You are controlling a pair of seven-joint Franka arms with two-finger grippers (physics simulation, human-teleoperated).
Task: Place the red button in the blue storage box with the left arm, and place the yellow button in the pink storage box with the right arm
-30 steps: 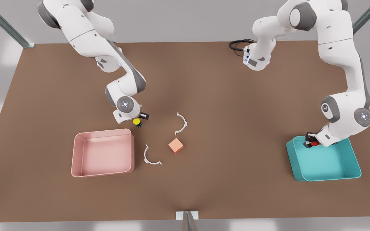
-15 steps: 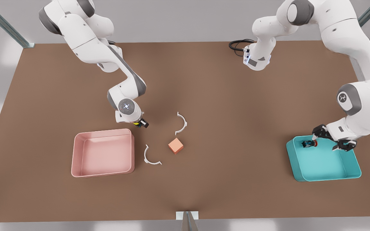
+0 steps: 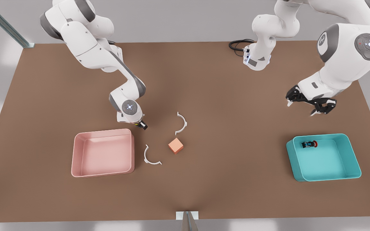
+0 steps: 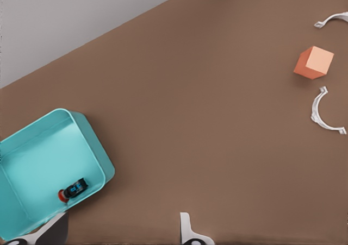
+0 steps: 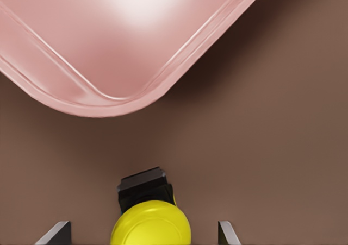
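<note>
Straddling yellow button (image 5: 151, 223) beside pink storage box (image 3: 102, 152), right gripper (image 5: 144, 231) fingers spread; centre, then clench. Red button (image 3: 313, 144) lies inside blue storage box (image 3: 324, 157); left gripper (image 3: 307, 103) released and withdrawn.

Brown table (image 3: 223, 179), pale grey surroundings.

On the desk (image 3: 204, 186), the pink storage box (image 3: 102, 152) lies at the front view's left and the blue storage box (image 3: 324, 157) at its right. The red button (image 3: 309, 144) lies inside the latter. A cube (image 3: 175, 146) sits between two curved clips (image 3: 152, 155).
</note>
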